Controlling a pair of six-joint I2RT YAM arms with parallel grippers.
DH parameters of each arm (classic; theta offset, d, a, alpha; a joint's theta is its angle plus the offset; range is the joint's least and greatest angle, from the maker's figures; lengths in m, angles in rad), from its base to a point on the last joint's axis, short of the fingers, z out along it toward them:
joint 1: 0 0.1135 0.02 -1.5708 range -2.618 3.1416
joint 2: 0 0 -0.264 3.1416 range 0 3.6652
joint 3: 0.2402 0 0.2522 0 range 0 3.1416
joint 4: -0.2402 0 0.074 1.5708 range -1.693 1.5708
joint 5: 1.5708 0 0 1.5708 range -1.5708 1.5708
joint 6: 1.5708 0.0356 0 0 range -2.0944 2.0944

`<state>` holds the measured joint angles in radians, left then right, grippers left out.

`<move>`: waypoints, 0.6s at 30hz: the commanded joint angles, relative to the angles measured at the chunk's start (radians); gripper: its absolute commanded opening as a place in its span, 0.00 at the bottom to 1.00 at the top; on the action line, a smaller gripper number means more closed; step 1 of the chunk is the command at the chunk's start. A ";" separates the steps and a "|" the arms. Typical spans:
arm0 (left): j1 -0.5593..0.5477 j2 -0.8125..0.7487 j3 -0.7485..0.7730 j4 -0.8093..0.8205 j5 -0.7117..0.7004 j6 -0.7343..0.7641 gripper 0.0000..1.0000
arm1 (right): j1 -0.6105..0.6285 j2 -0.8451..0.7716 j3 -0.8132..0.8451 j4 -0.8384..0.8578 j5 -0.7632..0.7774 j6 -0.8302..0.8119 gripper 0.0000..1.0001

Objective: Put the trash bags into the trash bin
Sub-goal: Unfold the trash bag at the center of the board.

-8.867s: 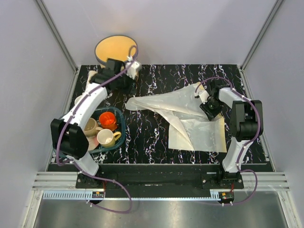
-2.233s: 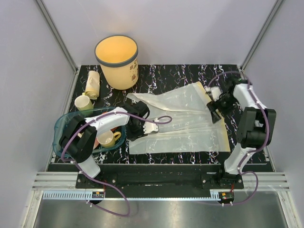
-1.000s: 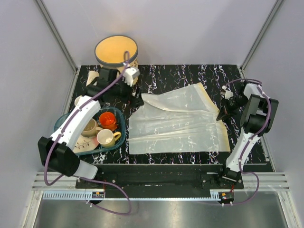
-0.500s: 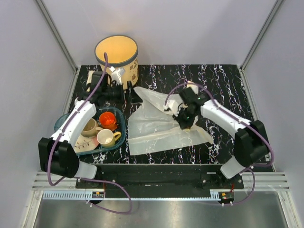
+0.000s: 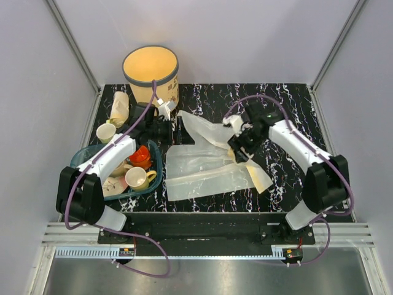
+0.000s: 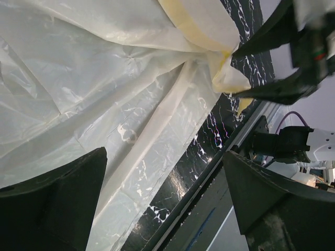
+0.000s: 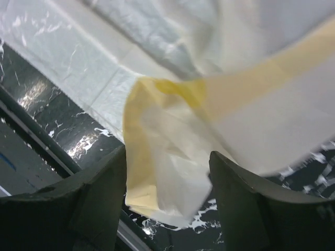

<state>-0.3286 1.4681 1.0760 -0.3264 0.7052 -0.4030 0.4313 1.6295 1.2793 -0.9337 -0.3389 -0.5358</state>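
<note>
Since the sheet is far wider than the bin's mouth, we judge it is being gathered first. The right gripper [image 5: 241, 149] is open around a bunched fold of the thin, translucent, yellow-tinted plastic trash bags [image 5: 202, 175]. Our left gripper [image 6: 163, 157] hangs spread wide over the film's left edge, holding nothing, likely ready for a second hold. The bags lie on the black marbled table [image 5: 295, 98], outside the round cream-yellow plastic trash bin [image 5: 140, 92]. A second ago the sheet lay flat; now it has crumpled inward, and the right arm has swung in from the table's right edge.
</note>
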 commanded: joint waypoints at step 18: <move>-0.305 0.273 0.184 0.352 0.011 -0.299 0.65 | -0.267 -0.023 0.012 -0.212 -0.365 0.031 0.16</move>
<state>-0.6044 1.7042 1.2263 -0.0967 0.7006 -0.5907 0.1589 1.6455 1.3430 -1.1011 -0.6159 -0.4664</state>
